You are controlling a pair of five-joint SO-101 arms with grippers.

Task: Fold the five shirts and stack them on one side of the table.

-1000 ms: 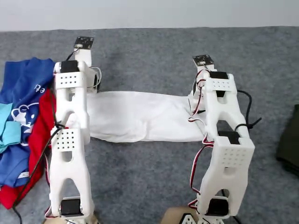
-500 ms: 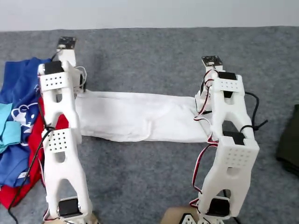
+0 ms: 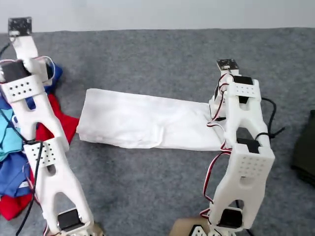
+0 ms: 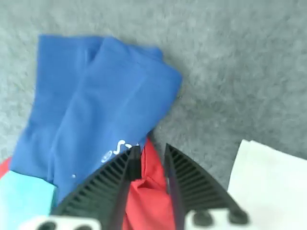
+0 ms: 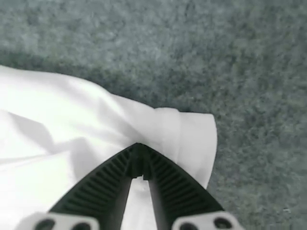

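A white shirt, folded into a long strip, lies flat across the middle of the grey table. My right gripper is at its right end, shut on the white fabric near the corner. My left gripper hovers to the left of the strip over the shirt pile, slightly open with nothing between its fingers. Below it lie a red shirt and a blue shirt, and the strip's left end shows off to one side.
The pile at the table's left edge holds blue, red and teal shirts, partly under the left arm. A dark shirt lies at the right edge. Bare grey carpet lies beyond and in front of the strip.
My left arm has swung left off the white shirt's left end, which now lies on the table, out to the pile. The right arm has barely shifted.
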